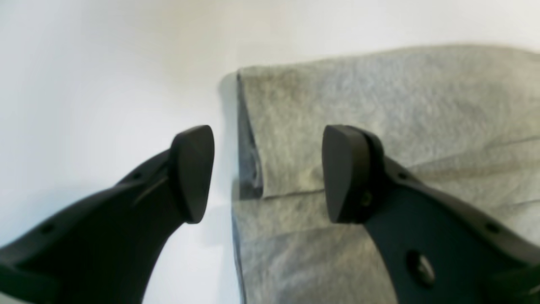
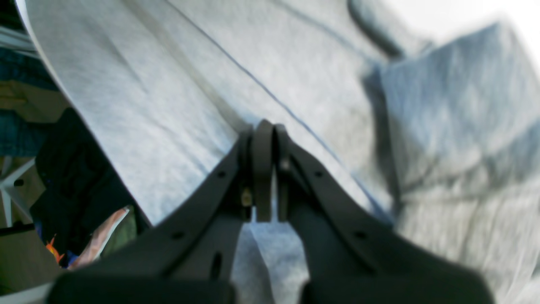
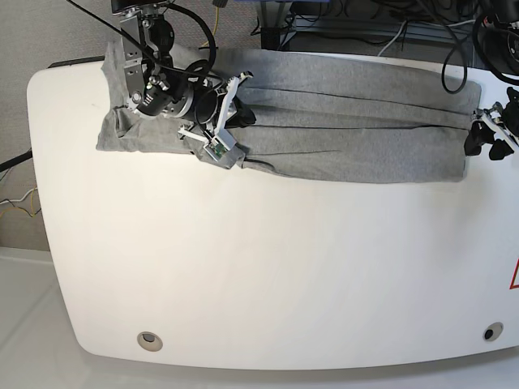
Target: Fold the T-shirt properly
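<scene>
The grey T-shirt (image 3: pixel 349 121) lies in a long band along the far side of the white table (image 3: pixel 243 267), plain side up, no lettering visible. My right gripper (image 3: pixel 241 116) is at the band's left part, and the right wrist view shows it (image 2: pixel 265 169) shut above the shirt (image 2: pixel 147 93). My left gripper (image 3: pixel 473 139) is at the band's right end. In the left wrist view it (image 1: pixel 268 175) is open, straddling the shirt's layered side edge (image 1: pixel 379 97), one finger over bare table, the other over cloth.
Cables and equipment (image 3: pixel 349 28) run behind the table's far edge. Two round holes (image 3: pixel 148 340) sit near the front edge, and a red mark (image 3: pixel 513 275) at the right edge. Clutter (image 2: pixel 63 190) shows below the table edge in the right wrist view.
</scene>
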`<action>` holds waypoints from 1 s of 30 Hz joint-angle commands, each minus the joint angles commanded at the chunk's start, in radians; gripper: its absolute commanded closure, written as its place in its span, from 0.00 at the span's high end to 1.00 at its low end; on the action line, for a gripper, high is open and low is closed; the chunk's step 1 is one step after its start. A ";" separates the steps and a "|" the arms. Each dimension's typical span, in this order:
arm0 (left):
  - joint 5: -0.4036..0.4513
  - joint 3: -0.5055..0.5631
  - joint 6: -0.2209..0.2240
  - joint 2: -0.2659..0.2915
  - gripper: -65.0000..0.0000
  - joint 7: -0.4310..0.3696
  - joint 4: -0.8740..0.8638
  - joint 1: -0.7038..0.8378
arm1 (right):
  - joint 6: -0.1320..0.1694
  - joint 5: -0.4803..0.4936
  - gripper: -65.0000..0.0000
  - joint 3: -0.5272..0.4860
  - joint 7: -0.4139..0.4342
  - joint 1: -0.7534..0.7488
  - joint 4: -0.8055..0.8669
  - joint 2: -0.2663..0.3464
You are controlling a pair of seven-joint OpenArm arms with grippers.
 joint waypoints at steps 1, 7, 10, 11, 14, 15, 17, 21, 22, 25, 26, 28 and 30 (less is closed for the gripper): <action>-0.007 0.001 -0.001 0.000 0.65 0.013 -0.027 -0.012 | 0.001 -0.002 0.00 -0.004 0.001 -0.002 0.001 0.000; -0.023 0.009 -0.011 0.001 0.67 0.067 -0.142 -0.075 | 0.003 0.000 0.00 -0.026 0.006 -0.016 0.008 0.000; -0.030 0.010 -0.012 0.003 0.69 0.106 -0.180 -0.110 | 0.003 0.016 0.00 -0.023 -0.007 -0.005 0.007 0.002; -0.031 0.009 -0.012 0.004 0.69 0.108 -0.181 -0.112 | 0.003 0.017 0.00 -0.025 -0.007 -0.006 0.007 0.002; -0.037 0.006 -0.012 0.005 0.69 0.112 -0.181 -0.116 | 0.002 0.021 0.00 -0.028 -0.007 -0.006 0.007 0.003; -0.038 0.005 -0.011 0.004 0.69 0.113 -0.181 -0.117 | 0.002 0.021 0.00 -0.028 -0.007 -0.005 0.007 0.003; -0.048 0.001 -0.009 0.003 0.69 0.116 -0.177 -0.116 | 0.003 0.021 0.00 -0.027 -0.007 -0.007 0.009 0.003; -0.070 -0.037 -0.005 -0.012 0.71 0.124 -0.144 -0.111 | 0.008 0.018 0.03 -0.010 -0.019 -0.009 0.027 0.005; -0.074 -0.045 -0.004 -0.016 0.71 0.126 -0.140 -0.107 | 0.008 0.019 0.06 -0.007 -0.023 -0.008 0.029 0.006; -0.081 -0.064 -0.001 -0.028 0.73 0.126 -0.123 -0.090 | 0.010 0.025 0.17 0.005 -0.037 -0.007 0.034 0.007; -0.081 -0.067 -0.001 -0.031 0.73 0.124 -0.117 -0.084 | 0.010 0.028 0.22 0.010 -0.041 -0.008 0.035 0.007; -0.080 -0.071 0.001 -0.038 0.73 0.120 -0.100 -0.070 | 0.010 0.035 0.30 0.019 -0.049 -0.008 0.037 0.008; -0.065 -0.080 0.006 -0.053 0.73 0.106 -0.043 -0.035 | 0.013 0.048 0.38 0.034 -0.056 -0.004 0.033 0.008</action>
